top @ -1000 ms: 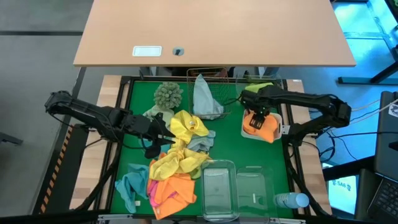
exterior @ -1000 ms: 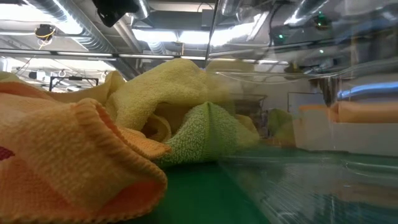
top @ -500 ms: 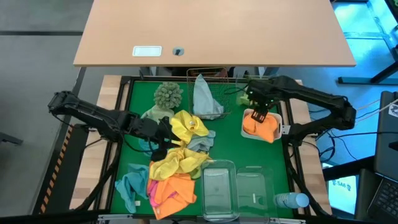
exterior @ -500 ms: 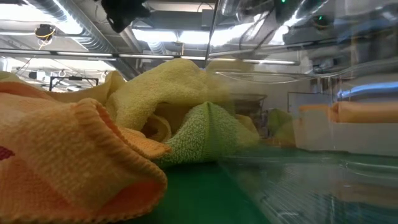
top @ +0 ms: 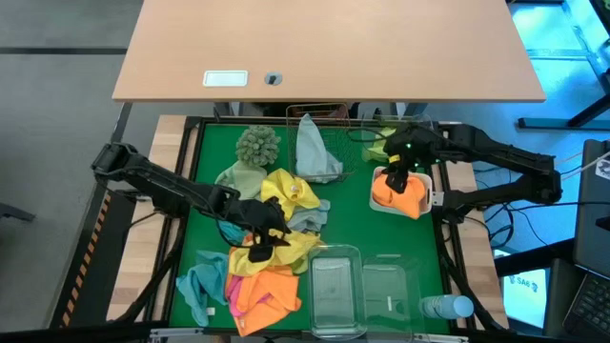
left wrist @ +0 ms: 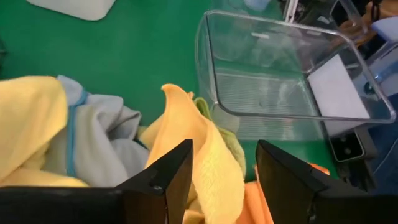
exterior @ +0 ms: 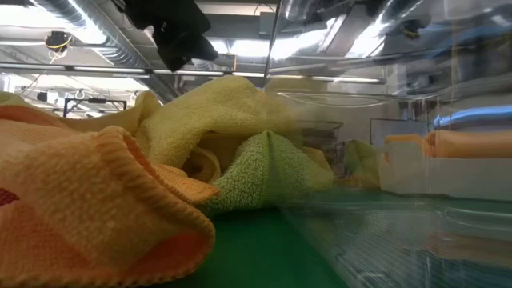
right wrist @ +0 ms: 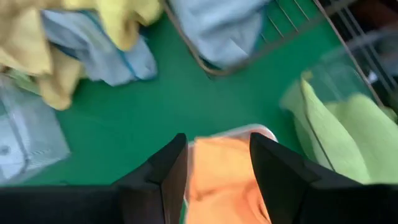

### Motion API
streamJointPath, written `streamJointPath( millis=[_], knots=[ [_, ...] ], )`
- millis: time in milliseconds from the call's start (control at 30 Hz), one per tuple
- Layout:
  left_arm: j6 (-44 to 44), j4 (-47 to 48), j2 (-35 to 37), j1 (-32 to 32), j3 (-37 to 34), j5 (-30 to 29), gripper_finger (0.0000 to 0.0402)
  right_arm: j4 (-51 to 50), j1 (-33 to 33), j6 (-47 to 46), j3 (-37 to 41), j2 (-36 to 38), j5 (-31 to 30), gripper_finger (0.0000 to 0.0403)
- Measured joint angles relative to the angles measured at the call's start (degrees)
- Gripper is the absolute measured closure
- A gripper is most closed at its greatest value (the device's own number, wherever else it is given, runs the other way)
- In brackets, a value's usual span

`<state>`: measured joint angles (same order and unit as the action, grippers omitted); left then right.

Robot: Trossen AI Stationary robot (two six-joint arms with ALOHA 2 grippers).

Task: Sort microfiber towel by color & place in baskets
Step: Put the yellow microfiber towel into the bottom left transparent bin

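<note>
In the high view, the left hand is seen low at centre, fingers apart over a yellow towel; the right hand hangs, fingers apart, over an orange towel in a white tray at right. In the left wrist view, the yellow towel is framed between the fingers, a clear tub beyond on the green bench.

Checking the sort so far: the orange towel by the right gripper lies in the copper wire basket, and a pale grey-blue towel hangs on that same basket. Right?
Not quite. The orange towel lies in a white tray, not the wire basket, with the right gripper over it; the high view shows this. The pale grey-blue towel does hang on the wire basket.
</note>
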<state>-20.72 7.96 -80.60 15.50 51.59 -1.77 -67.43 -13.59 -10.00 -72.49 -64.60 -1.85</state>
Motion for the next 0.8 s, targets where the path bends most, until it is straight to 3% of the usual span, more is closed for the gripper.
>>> streamJointPath(
  millis=[600,700,800],
  knots=[
    [0.3,-5.0,-10.7,0.0,0.0,-0.6,0.0223,15.5,16.6,-0.2,0.0,-2.5,0.0,0.023],
    [0.3,-5.3,-10.8,0.1,0.0,-0.5,0.0241,15.7,18.3,-0.2,0.0,-3.2,0.0,0.023],
    [0.2,-5.5,-10.4,0.1,0.0,-0.3,0.0286,15.9,19.7,-0.1,0.0,-4.3,0.0,0.023]
  ],
)
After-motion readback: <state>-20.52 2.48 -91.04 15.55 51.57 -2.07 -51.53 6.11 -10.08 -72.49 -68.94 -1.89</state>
